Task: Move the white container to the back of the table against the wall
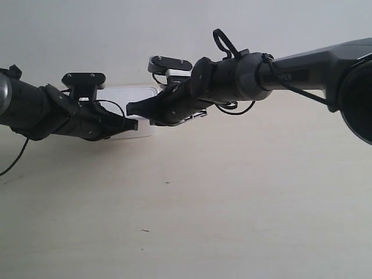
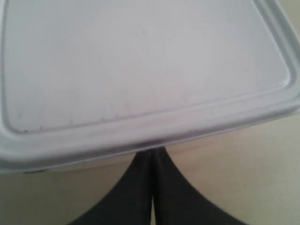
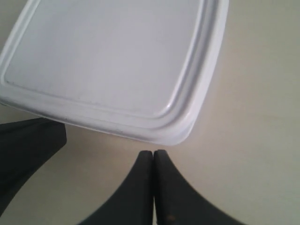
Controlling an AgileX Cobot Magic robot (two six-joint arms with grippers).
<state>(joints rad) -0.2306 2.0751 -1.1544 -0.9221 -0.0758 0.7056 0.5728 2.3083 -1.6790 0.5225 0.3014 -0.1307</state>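
The white container (image 1: 135,94) lies at the far side of the table (image 1: 232,203), close to the wall (image 1: 174,29), partly hidden behind both arms. Its flat rimmed lid (image 2: 140,61) fills the upper part of the left wrist view. My left gripper (image 2: 153,152) is shut, its tips touching the container's side under the rim. My right gripper (image 3: 153,153) is shut with nothing in it, a short way off the container's rounded corner (image 3: 180,135). In the exterior view the gripper (image 1: 135,124) of the arm at the exterior view's left and the gripper (image 1: 129,108) of the other arm meet before the container.
The other arm's dark finger (image 3: 28,145) shows beside the container in the right wrist view. A few tiny dark marks (image 1: 167,183) dot the pale tabletop. A black cable (image 1: 14,160) hangs from the arm at the exterior view's left.
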